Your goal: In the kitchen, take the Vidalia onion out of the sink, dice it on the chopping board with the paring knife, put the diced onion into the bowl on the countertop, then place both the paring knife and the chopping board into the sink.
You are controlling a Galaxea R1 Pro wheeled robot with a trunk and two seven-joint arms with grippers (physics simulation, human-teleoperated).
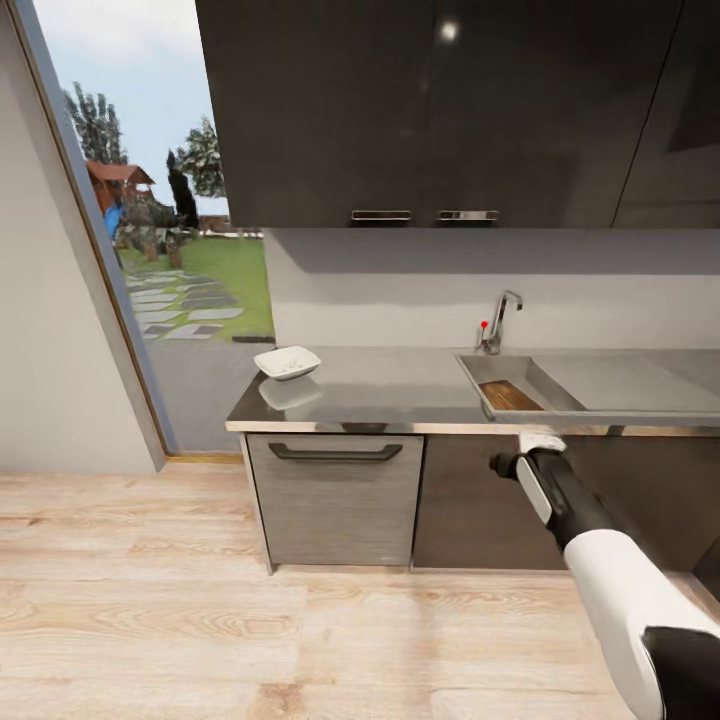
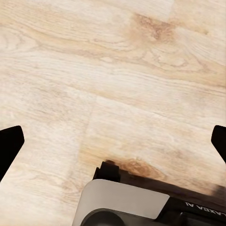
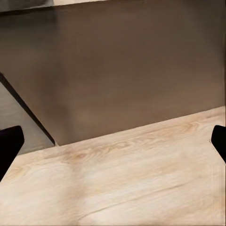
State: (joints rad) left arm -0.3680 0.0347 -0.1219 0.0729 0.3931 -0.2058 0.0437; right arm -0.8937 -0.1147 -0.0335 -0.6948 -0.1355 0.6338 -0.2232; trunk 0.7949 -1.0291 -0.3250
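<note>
Head view: steel countertop [image 1: 400,390] over dark cabinets, seen from a few steps back. White bowl [image 1: 287,362] at left end, small pale bits inside, too small to identify. Sink [image 1: 520,385] at right with faucet [image 1: 500,318] and red knob behind. Brown board [image 1: 510,396] lying in basin, partly cut off by near rim. Knife not made out at this res. Right arm [image 1: 600,540] raised in front of cabinets below sink; wrist seen from behind, fingers hidden. Window at far left w/ garden beyond.

Left wrist view: wood floor [image 2: 113,80] below; left gripper [image 2: 113,141] spread wide, dark fingertips [image 2: 9,143] at both frame edges, nothing between. Part of robot base near bottom, lettering "AXEA AI" upside down, cut off.

Right wrist view: right gripper [image 3: 113,143] likewise spread wide, empty; dark cabinet front [image 3: 122,66] and floor strip ahead.
</note>
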